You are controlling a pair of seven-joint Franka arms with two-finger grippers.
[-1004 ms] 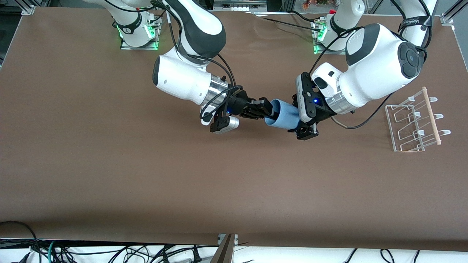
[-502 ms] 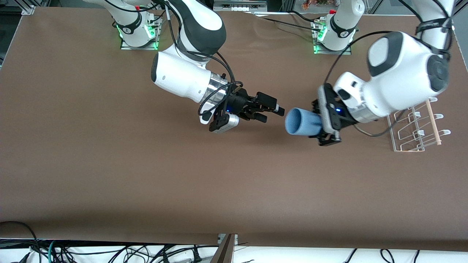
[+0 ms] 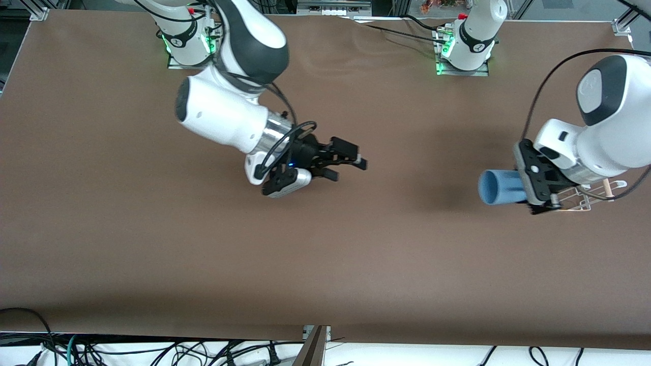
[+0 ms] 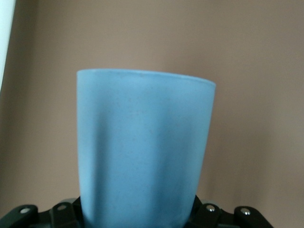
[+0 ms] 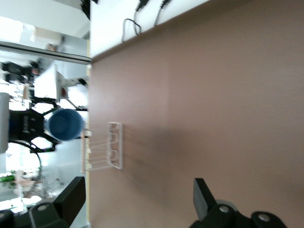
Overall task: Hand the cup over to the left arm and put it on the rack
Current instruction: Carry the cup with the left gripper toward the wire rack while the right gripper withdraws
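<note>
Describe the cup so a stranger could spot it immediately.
Start at the brown table and go to the left arm's end. There the left gripper holds the cup sideways in the air beside the rack. It is the only light blue thing, plain and handleless.

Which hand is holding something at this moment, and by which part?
The left hand holds the cup by its base end; the right hand is open and empty.

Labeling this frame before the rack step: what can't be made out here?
- Rack: front view, mostly hidden by the left arm; pegs unreadable. Small and distant in the right wrist view.
- Left pincer contact on the cup: fingers hidden by the cup in the left wrist view.
- Cup inside: only glimpsed from afar in the right wrist view.
</note>
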